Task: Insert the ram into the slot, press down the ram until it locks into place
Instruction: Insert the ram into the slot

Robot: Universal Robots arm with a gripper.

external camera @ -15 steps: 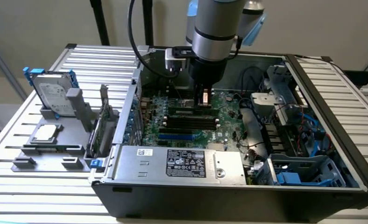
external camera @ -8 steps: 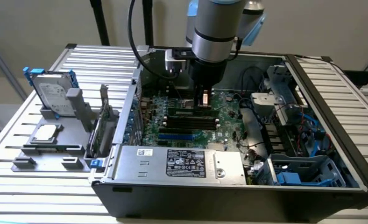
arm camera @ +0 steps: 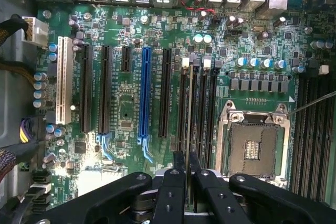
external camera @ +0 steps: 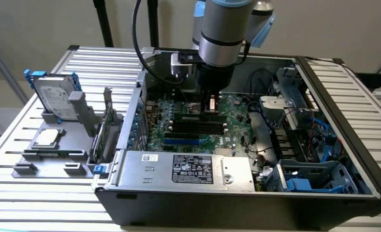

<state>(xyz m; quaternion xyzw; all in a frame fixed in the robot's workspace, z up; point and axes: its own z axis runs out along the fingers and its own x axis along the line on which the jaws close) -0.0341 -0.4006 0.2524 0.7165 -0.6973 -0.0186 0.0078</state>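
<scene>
Green memory stick [external camera: 194,117] standing on edge in a long black slot [arm camera: 187,103] on the motherboard [arm camera: 126,95], mid-case; gripper [external camera: 210,110] directly above, fingers pinched onto its top edge; power supply [external camera: 184,169] nearer

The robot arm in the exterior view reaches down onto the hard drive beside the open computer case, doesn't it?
No. The arm reaches down into the open computer case, its claw over the black slots on the motherboard; the exterior view shows it. The hard drive does stand beside the case, in a grey holder.
</scene>
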